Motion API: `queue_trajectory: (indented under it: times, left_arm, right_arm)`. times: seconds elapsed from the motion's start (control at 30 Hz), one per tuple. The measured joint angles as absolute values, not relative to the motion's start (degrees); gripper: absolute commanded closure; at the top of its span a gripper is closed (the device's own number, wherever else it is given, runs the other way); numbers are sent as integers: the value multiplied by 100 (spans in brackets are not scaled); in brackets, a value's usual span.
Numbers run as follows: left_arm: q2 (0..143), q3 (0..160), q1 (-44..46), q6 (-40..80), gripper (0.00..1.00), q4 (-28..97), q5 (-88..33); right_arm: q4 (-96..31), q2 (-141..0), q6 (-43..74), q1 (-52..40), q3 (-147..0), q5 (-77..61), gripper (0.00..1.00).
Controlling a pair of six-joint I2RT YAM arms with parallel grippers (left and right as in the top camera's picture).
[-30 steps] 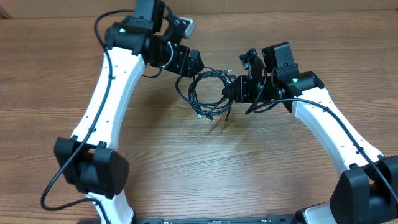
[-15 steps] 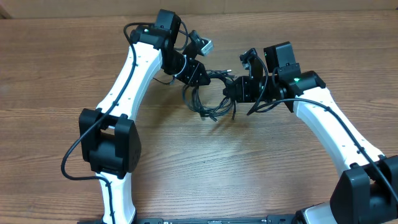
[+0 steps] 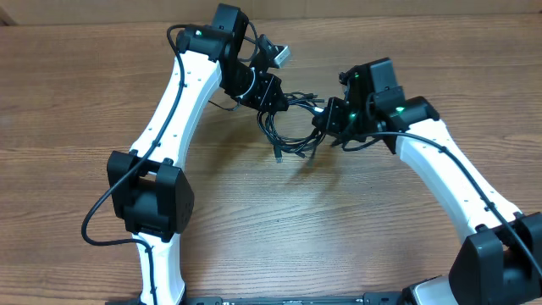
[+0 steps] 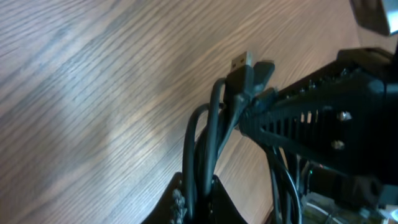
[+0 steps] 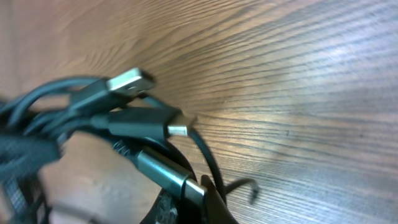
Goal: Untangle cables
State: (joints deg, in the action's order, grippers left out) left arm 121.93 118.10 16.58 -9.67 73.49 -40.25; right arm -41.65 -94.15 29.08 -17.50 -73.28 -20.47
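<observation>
The cables (image 3: 285,144) sit bunched between the claws, the left claw (image 3: 276,95) clamped on one side, the right claw (image 3: 324,119) seemingly clamped on the other.

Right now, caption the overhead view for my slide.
The left tool and right tool clamp opposite sides of the tangled cables.

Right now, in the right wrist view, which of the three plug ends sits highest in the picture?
The bright silver plug, flat and wide. The small-tipped plug lies below it, and the dark chunky plug is lowest.
</observation>
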Motion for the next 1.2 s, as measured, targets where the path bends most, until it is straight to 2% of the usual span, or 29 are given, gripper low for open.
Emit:
queue_trajectory:
  times: [0.1,0.2,0.33,0.4,0.73,1.07,1.2]
  left_arm:
    - [12173,11977,1710,-797,96,7828,-3752]
    - [12151,12033,1789,-714,85,8176,-3437]
    - [12090,12046,1848,-600,52,8501,-2746]
    - [12020,12049,1824,-600,41,8479,-2449]
    - [11942,12075,1529,-576,35,8291,-2049]
    - [11942,12075,1048,-436,26,8077,-1990]
    - [12123,12081,1000,-738,23,8077,-2589]
  right_arm:
    - [-4093,-9413,3476,-1942,-7349,-1640,96]
    - [-3942,-9413,3730,-2001,-7347,-1599,96]
    - [-3826,-9415,3793,-1907,-7330,-1400,96]
    - [-3822,-9415,3778,-1782,-7310,-1291,96]
    - [-3616,-9417,2982,-1697,-7295,-1833,96]
    - [-3555,-9426,1459,-1223,-7395,-3970,96]
    - [-3546,-9426,1170,-1007,-7437,-4711,96]
